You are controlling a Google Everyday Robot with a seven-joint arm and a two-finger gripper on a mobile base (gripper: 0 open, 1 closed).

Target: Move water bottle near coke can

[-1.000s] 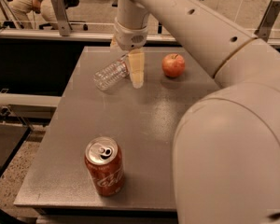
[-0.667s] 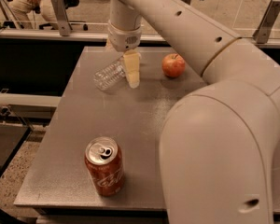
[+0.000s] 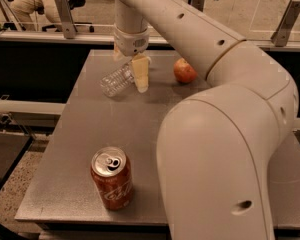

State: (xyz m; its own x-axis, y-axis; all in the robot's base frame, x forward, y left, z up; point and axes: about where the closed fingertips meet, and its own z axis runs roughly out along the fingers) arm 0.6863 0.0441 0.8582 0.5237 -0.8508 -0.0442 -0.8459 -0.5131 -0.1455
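Observation:
The water bottle (image 3: 116,80) is clear ribbed plastic and lies on its side at the far left of the grey table (image 3: 90,134). Its neck end points toward my gripper (image 3: 136,80). The gripper hangs down from the arm, right against the bottle's right end and close to the table top. The coke can (image 3: 111,179) stands upright near the table's front edge, silver top and pull tab showing, well in front of the bottle and apart from the gripper.
A red apple (image 3: 184,70) sits at the far side of the table, right of the gripper. My large white arm (image 3: 225,149) covers the table's right half. A rail and a dark counter (image 3: 35,59) run behind the table, and floor lies to the left.
The gripper has shifted slightly left, closer against the bottle's end. The bottle, can and apple have not moved.

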